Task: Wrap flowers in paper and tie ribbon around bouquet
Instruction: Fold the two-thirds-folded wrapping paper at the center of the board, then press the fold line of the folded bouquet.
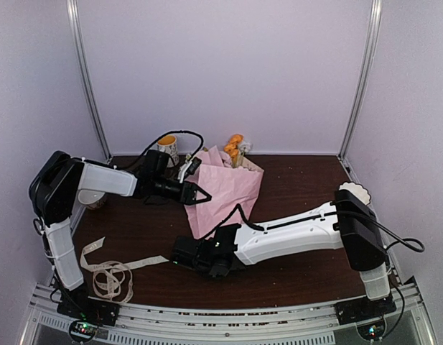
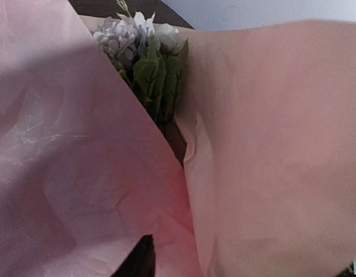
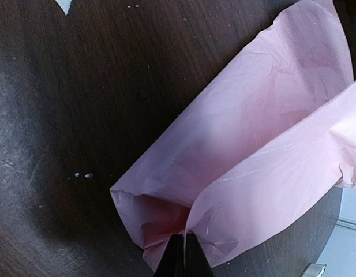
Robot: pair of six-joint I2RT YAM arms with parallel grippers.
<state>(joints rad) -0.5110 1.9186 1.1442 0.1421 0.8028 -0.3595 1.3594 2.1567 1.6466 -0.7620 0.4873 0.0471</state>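
Near left, the ribbon [image 1: 106,277] lies in loose loops on the dark table [image 1: 300,180]. Its print is too small to read from above. Just past it, the left gripper [image 1: 199,192] sits at the left edge of the paper [image 1: 225,190] with its jaws parted; whether any sheet is caught, I cannot tell. Behind it at the far edge stands a mug [image 1: 167,149], yellow inside. Centre now: the pink paper is folded over the flowers [image 1: 234,147]. Orange and white heads show from above, while the left wrist view finds pale blue and white blooms with green leaves deep in the fold. The right arm hides the narrow near end from above, but the right wrist view shows the right gripper [image 3: 182,242] closed tight, pinching the paper there. Far right, there's a white scalloped object [image 1: 354,190].
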